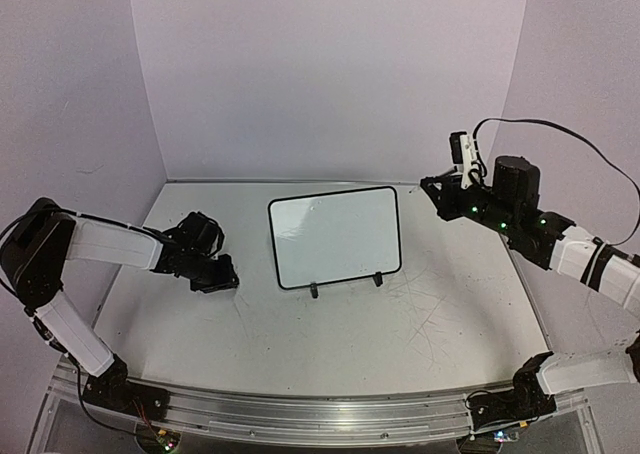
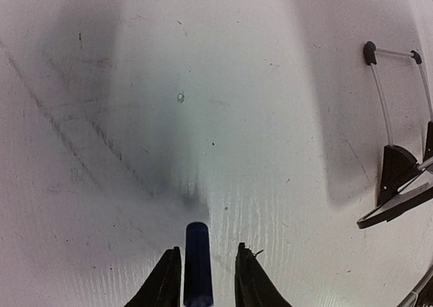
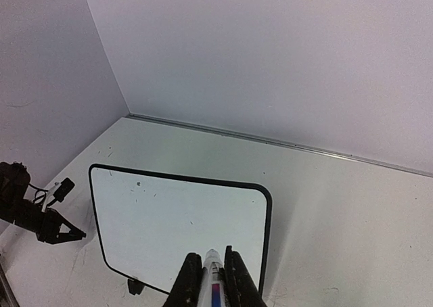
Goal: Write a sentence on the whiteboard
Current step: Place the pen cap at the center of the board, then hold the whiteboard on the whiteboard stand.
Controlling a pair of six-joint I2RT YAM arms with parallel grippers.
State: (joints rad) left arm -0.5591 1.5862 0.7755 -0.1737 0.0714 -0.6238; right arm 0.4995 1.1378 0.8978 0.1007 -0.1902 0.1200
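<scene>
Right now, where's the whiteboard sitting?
In the top view the whiteboard sits mid-table toward the back wall, between the left arm and the raised right arm.

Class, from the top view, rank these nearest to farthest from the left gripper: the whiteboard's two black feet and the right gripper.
1. The left foot, just right of the left gripper, at the front edge of the whiteboard.
2. The right foot, further along that edge.
3. The right gripper, far right, holding the marker.
</scene>
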